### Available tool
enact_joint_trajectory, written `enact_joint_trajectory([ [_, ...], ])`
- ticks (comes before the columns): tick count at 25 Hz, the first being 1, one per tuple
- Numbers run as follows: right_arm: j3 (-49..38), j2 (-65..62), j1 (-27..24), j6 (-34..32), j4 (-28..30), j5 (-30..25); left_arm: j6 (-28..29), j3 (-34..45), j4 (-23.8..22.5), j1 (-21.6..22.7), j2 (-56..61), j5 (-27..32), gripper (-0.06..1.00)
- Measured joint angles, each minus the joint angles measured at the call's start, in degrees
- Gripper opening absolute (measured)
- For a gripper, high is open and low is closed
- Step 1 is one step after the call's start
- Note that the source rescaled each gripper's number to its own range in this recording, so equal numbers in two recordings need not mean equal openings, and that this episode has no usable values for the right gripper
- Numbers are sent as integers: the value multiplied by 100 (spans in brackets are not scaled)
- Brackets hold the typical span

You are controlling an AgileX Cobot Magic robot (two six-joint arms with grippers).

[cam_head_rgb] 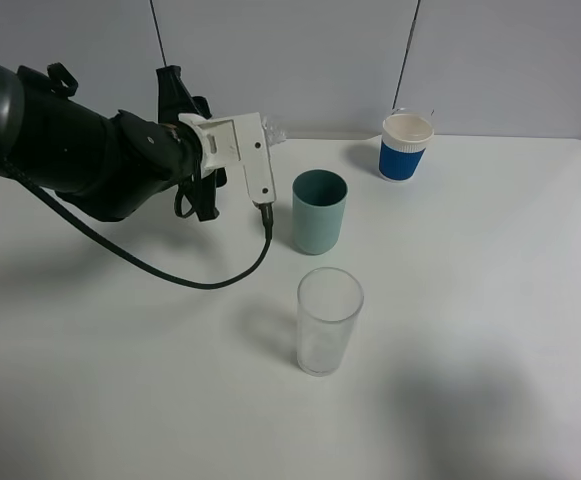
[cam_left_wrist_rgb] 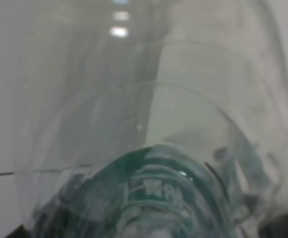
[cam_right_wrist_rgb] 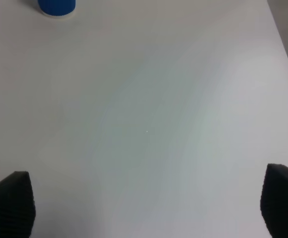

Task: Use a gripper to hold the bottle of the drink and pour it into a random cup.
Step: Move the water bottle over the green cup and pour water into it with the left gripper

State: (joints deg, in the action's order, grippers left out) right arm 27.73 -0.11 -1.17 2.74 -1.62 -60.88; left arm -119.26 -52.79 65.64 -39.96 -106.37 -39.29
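At the cup's (cam_head_rgb: 319, 212) ten o'clock, my left gripper (cam_head_rgb: 238, 150) pinches the bottle (cam_left_wrist_rgb: 153, 163), which fills its wrist view, so I judge the approach nearly done, and next I must bring the neck over the rim and tilt slowly.

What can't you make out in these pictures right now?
Exterior high: the bottle is almost wholly hidden behind the left gripper; its fill level cannot be told.
Left wrist: the bottle fills the blurred frame; the print on its label is unreadable.
Right wrist: the paper cup is cut off by the edge; only the tips of the right gripper show.
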Motion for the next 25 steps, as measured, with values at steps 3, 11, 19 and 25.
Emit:
enact_joint_trajectory([
  [3, 0, 0, 0, 0, 0, 0, -404, -65, 394, -102, 0, -32, 4],
  [11, 0, 0, 0, 0, 0, 0, -1275, -496, 1161, -358, -126, -314, 4],
  [19, 0, 0, 0, 0, 0, 0, -1781, -754, 1521, -624, -489, -460, 4],
  [25, 0, 0, 0, 0, 0, 0, -1857, -871, 1548, -669, -548, -569, 4],
])
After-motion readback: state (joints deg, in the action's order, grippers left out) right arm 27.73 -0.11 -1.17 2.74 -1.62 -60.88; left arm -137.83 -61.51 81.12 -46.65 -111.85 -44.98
